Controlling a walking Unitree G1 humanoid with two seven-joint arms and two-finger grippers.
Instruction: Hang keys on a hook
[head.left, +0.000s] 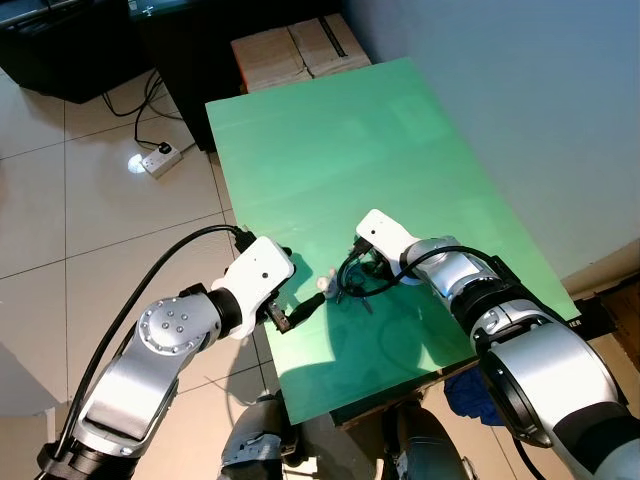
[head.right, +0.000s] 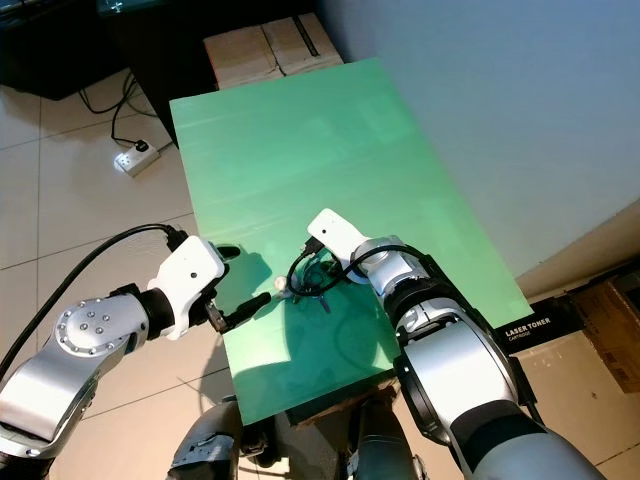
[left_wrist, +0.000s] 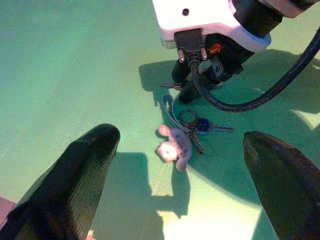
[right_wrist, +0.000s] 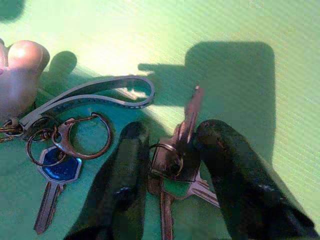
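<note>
The two head cameras look steeply down from above onto the green surface (head.left: 330, 150), both arms reaching in from the lower edge; they show one scene, slightly offset sideways. The left wrist camera sits back from the near edge, low over the surface, facing across it toward the right gripper (left_wrist: 192, 82) and the keys (left_wrist: 192, 125). The right wrist camera looks along its own jaws from very close, almost touching those same keys (right_wrist: 170, 160), shared by all four views.

Keys (right_wrist: 172, 165) shiny metal (blue plastic head), table (head.left: 330, 150) matt green.
</note>
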